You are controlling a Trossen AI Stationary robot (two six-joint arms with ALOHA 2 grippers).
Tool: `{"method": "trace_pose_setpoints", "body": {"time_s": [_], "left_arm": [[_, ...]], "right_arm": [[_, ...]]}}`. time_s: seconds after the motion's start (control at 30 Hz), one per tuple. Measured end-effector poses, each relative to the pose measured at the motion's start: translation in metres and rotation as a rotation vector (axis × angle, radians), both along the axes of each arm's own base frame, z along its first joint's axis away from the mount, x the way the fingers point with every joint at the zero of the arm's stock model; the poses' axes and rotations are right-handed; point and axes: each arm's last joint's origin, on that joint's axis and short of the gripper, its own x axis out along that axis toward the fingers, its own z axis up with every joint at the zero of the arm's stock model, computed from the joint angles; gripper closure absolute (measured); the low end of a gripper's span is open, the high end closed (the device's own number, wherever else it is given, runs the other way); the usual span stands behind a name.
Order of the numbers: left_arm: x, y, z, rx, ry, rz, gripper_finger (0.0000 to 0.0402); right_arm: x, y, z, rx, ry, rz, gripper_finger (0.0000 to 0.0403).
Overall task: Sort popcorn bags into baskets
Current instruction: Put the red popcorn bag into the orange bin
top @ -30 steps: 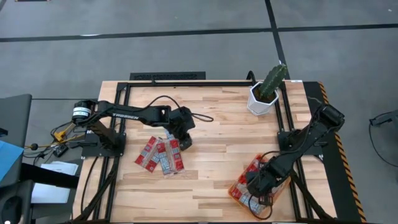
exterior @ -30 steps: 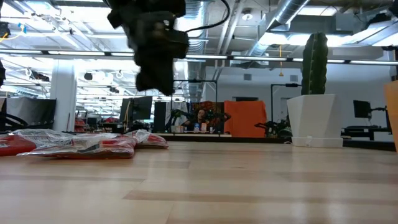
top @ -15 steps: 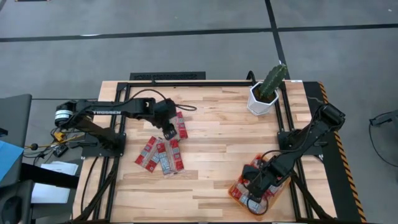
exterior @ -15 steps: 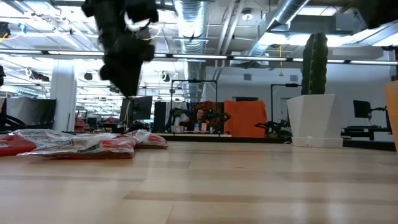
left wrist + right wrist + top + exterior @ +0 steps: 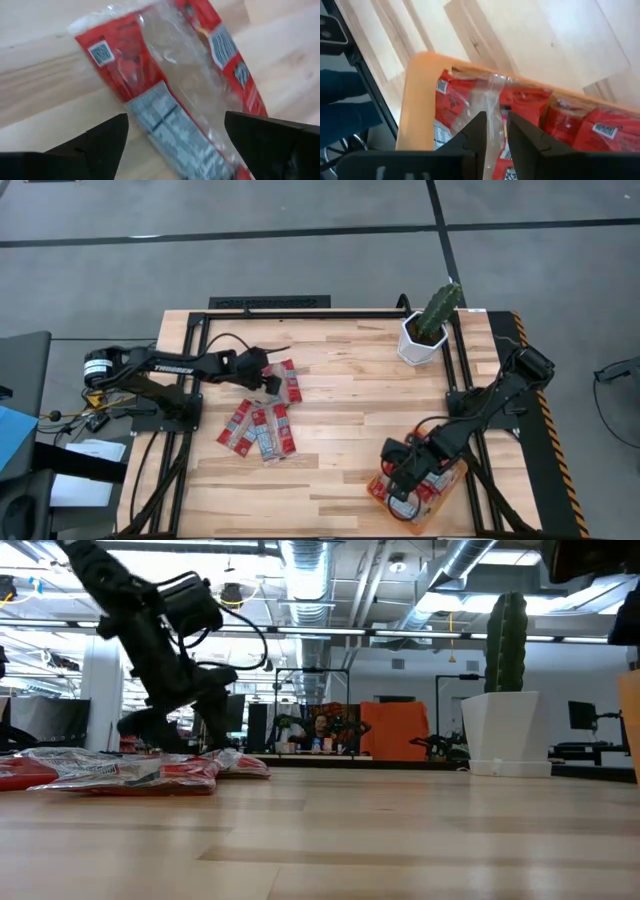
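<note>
Left wrist view showed the relation that mattered: my left claw (image 5: pixel 172 142) was spread wide, one finger on each side of a single bag (image 5: pixel 175 85) lying flat on the worktop (image 5: pixel 40 90). The bag ran forward and away from the claw, so its long axis was across the line between the two fingers, and they could close over its narrow width. In the high view this bag (image 5: pixel 289 379) lay alone just beside my left claw (image 5: pixel 268 383), a little apart from the cluster of bags (image 5: pixel 258 429) nearer the front edge. I judged that the left arm was clearly the nearer one for it.

My right claw (image 5: pixel 400 478) was well apart, over the orange basket (image 5: pixel 376 491) at the front right corner. In its wrist view the fingers were almost pressed together around a clear edge of a bag (image 5: pixel 492 100) above the basket (image 5: pixel 417 100), which already held several bags. I could not tell if that bag was free yet.
</note>
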Motion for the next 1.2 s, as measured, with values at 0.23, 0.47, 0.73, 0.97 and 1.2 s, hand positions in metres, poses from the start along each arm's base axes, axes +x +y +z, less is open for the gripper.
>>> {"method": "trace_pose_setpoints", "body": {"time_s": [0.23,0.47,0.73,0.97,1.2], "left_arm": [[-0.010,0.004,-0.021,-0.001,-0.065,0.101,0.0102],[0.001,0.008,-0.041,-0.047,-0.098,0.122,0.0214],[0.003,0.007,-0.047,-0.074,-0.094,0.065,0.0372],[0.011,0.007,-0.041,-0.117,-0.222,0.022,0.0397],[0.025,0.005,-0.024,-0.156,-0.446,-0.063,0.0401]], "right_arm": [[0.006,-0.006,0.001,-0.048,-0.050,-0.040,0.0300],[0.016,-0.015,0.003,-0.106,-0.141,-0.122,0.0300],[0.031,-0.033,0.005,-0.132,-0.197,-0.221,0.0300],[0.051,-0.053,0.012,-0.176,-0.350,-0.373,0.0300],[0.075,-0.089,0.019,-0.192,-0.452,-0.466,0.0270]]}}
